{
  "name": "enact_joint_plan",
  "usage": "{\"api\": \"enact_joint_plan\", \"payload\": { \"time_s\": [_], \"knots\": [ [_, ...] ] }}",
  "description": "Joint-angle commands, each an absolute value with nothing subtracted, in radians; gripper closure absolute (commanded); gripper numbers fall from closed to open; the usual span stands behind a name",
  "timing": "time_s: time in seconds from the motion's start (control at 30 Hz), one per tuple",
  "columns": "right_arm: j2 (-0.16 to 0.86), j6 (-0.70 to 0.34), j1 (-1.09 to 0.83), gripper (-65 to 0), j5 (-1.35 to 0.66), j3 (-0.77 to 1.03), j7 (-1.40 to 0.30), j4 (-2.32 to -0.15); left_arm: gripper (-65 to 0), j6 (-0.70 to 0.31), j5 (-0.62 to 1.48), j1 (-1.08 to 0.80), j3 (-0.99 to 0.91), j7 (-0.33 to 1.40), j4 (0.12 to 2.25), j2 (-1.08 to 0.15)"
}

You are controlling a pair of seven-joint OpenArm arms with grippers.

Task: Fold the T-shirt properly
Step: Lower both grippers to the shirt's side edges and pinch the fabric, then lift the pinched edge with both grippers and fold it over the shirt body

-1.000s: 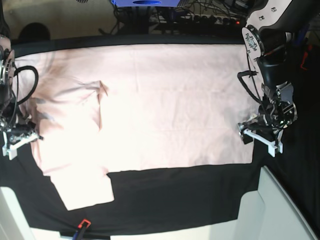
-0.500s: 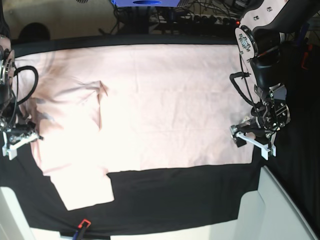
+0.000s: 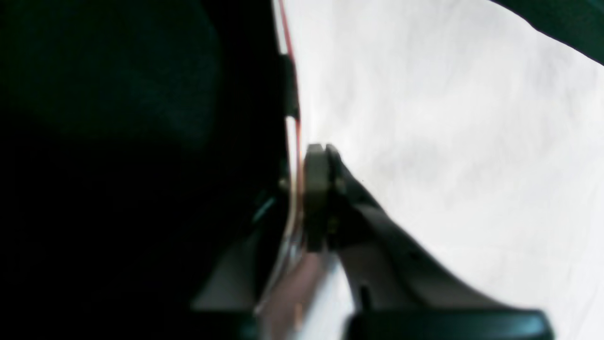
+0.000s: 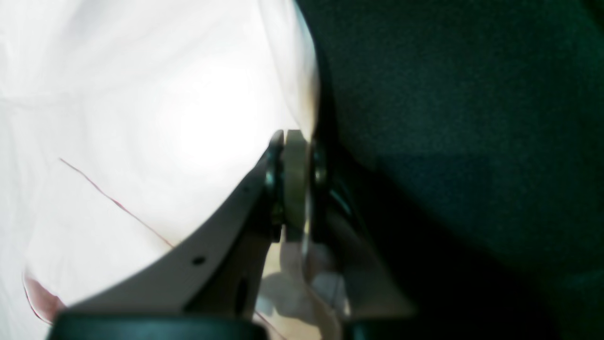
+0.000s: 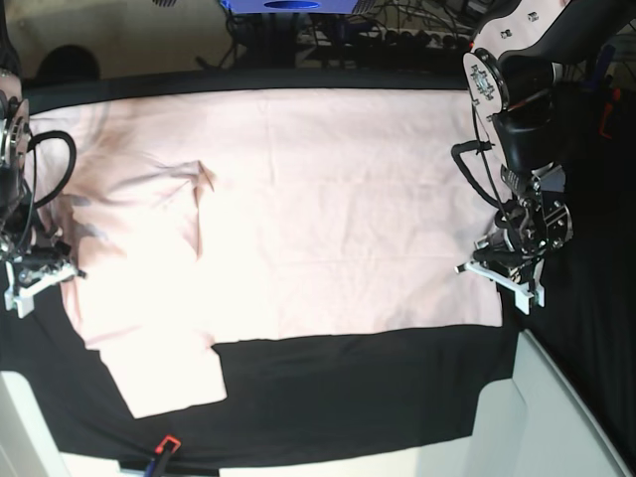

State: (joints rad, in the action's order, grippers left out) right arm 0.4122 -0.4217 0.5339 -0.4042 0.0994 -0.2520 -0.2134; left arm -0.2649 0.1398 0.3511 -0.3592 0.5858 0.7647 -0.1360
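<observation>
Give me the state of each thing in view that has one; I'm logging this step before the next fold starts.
T-shirt: spread flat on the table cloth, one sleeve turned in, partly folded.
Left gripper: jaws shut on the T-shirt's edge.
Right gripper: jaws shut on the T-shirt's opposite edge.
Black table cloth: lying flat under the T-shirt.

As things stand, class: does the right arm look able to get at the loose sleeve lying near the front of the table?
Probably yes, but not freely: the right gripper is shut on the T-shirt edge. The sleeve lies nearby with nothing between, so it would likely have to let go first.
</observation>
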Motion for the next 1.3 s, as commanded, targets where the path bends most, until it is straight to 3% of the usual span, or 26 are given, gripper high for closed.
{"api": "enact_joint_plan", "payload": {
  "time_s": [0.0,0.43,0.77,1.0,1.27],
  "knots": [
    [0.43,-0.43,0.559,0.0,-0.414,0.099,-0.239,-0.228,0.0,-0.286,0.147,0.357,-0.355,0.641,0.776,-0.125],
    [0.43,-0.43,0.565,0.0,-0.42,0.107,-0.234,-0.232,0.0,-0.286,0.148,0.312,-0.355,0.753,1.038,-0.124],
    [0.43,-0.43,0.496,0.0,-0.43,0.225,-0.265,-0.39,0.0,-0.286,0.148,0.262,-0.352,0.753,1.122,-0.122],
    [0.433,-0.433,0.486,0.0,-0.43,0.229,-0.277,-0.395,0.0,-0.286,0.148,0.216,-0.351,0.753,1.198,-0.12],
    [0.429,-0.433,0.383,0.0,-0.432,0.231,-0.277,-0.572,0.0,-0.288,0.15,0.136,-0.355,0.751,1.3,-0.12]
  ]
}}
